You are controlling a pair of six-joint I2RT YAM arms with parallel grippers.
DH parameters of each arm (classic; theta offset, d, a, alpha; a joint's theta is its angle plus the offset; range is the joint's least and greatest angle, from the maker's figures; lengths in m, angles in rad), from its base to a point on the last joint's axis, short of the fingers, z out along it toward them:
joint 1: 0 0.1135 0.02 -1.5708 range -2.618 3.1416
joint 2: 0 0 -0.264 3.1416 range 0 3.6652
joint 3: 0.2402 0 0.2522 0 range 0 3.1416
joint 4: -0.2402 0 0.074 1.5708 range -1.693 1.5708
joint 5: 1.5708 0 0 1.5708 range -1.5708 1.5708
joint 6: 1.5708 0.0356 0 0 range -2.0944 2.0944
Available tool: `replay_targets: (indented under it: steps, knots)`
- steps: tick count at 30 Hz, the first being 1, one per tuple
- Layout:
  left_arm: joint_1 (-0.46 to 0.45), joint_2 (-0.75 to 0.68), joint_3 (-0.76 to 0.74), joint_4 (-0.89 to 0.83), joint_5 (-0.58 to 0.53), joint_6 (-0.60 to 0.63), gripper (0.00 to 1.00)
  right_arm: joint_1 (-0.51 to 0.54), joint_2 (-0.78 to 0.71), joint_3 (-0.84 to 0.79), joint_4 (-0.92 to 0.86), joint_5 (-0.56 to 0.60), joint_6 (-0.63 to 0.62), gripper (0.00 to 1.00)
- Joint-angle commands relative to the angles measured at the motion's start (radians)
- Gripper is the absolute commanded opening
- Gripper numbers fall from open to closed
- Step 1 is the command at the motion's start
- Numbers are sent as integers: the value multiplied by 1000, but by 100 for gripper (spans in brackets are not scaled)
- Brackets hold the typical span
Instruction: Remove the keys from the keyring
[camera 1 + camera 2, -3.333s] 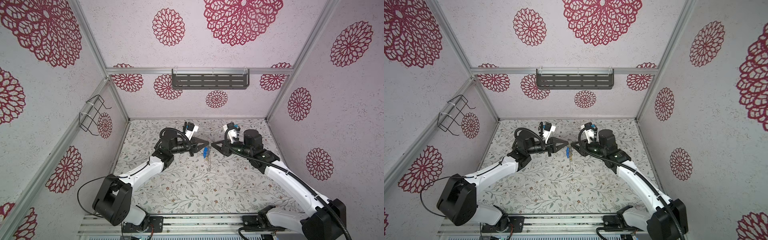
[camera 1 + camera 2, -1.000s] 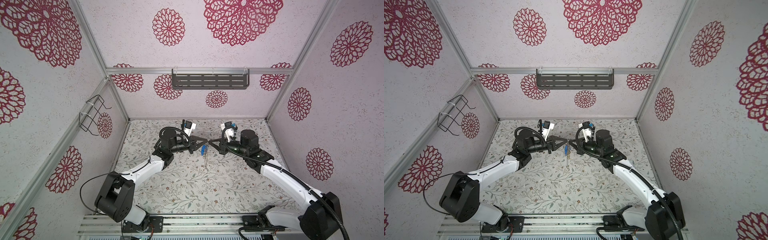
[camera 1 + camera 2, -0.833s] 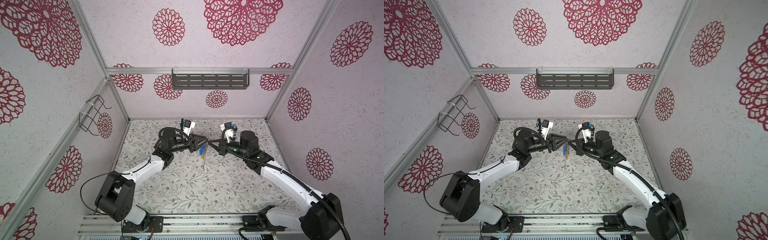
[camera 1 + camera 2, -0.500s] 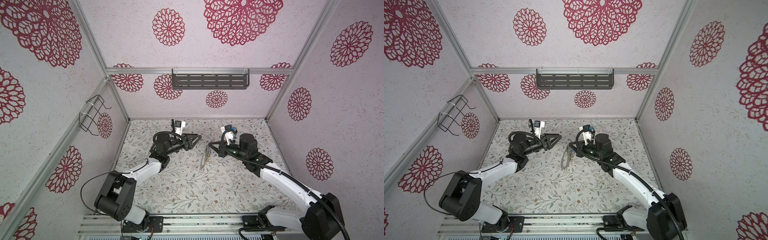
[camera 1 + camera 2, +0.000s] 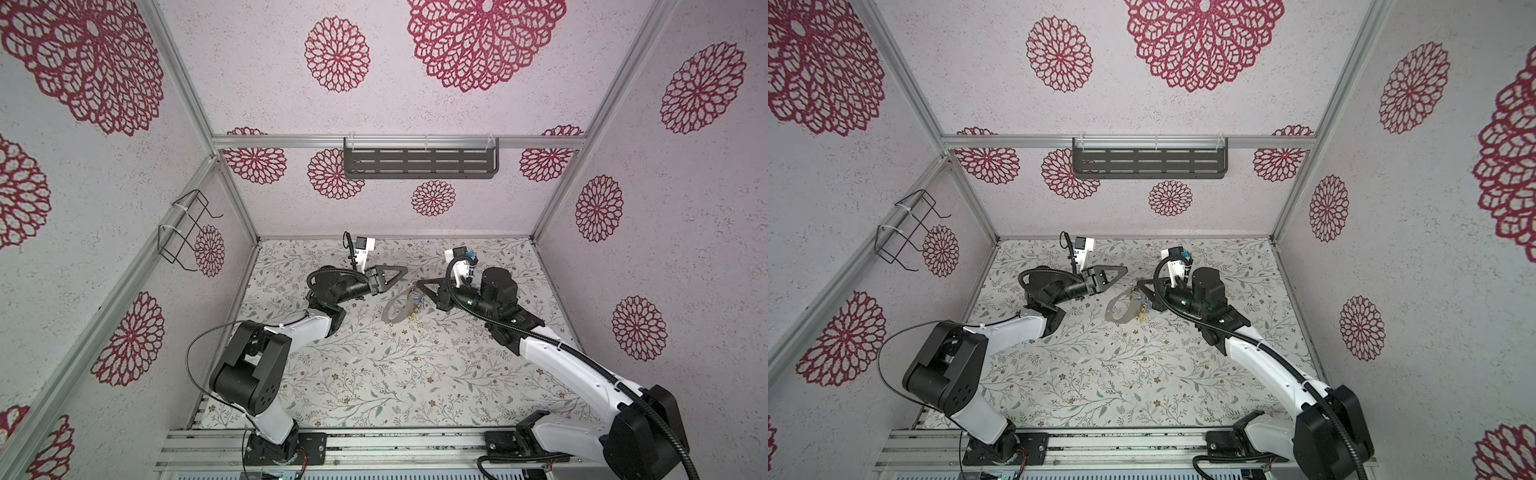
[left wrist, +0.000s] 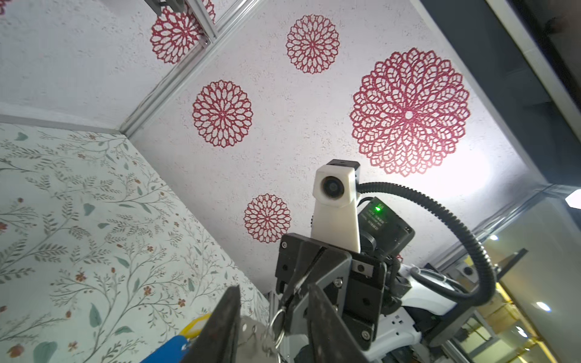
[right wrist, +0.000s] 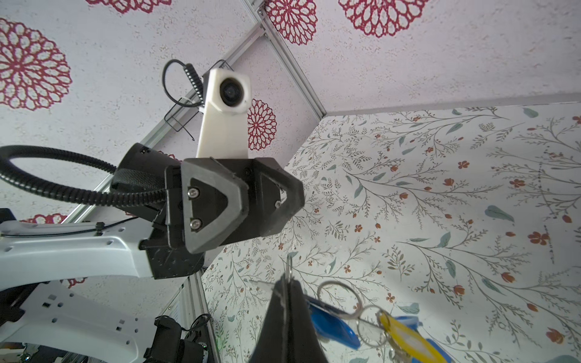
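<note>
The keyring [image 5: 385, 307] [image 5: 1108, 309], a thin grey hoop, hangs tilted well above the floral table. My right gripper [image 5: 417, 283] [image 5: 1138, 283] [image 7: 284, 281] is shut on its thin metal rim. The keys [image 5: 414, 307] [image 5: 1144, 309] dangle beside the hoop on small metal loops. In the right wrist view they are a blue tag [image 7: 333, 323] and a yellow tag [image 7: 405, 339]. My left gripper [image 5: 402, 273] [image 5: 1122, 272] [image 6: 273, 286] stands open and empty, just left of the right gripper's tips. A small loop [image 6: 278, 320] shows beyond its parted fingers.
A black wire basket [image 5: 183, 232] hangs on the left wall. A dark slotted shelf [image 5: 419, 164] is fixed to the back wall. Both arm bases sit on the metal rail [image 5: 374, 449] along the table's front edge.
A second ago both grippers met at the keys. The left gripper has since opened and drawn back to the left. The keyring has swung out to the left from the right gripper.
</note>
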Motion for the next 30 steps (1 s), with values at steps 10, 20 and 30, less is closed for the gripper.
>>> replay_targets:
  steps: [10,20,30]
  knots:
    - [-6,-32,-33,-15,17,35,35,-1,-12,13,157,-13,62,0]
    - [-16,-37,-14,-66,12,68,29,-1,16,27,171,-37,72,0]
    - [-28,-16,-2,17,35,10,24,-1,36,38,179,-42,82,0]
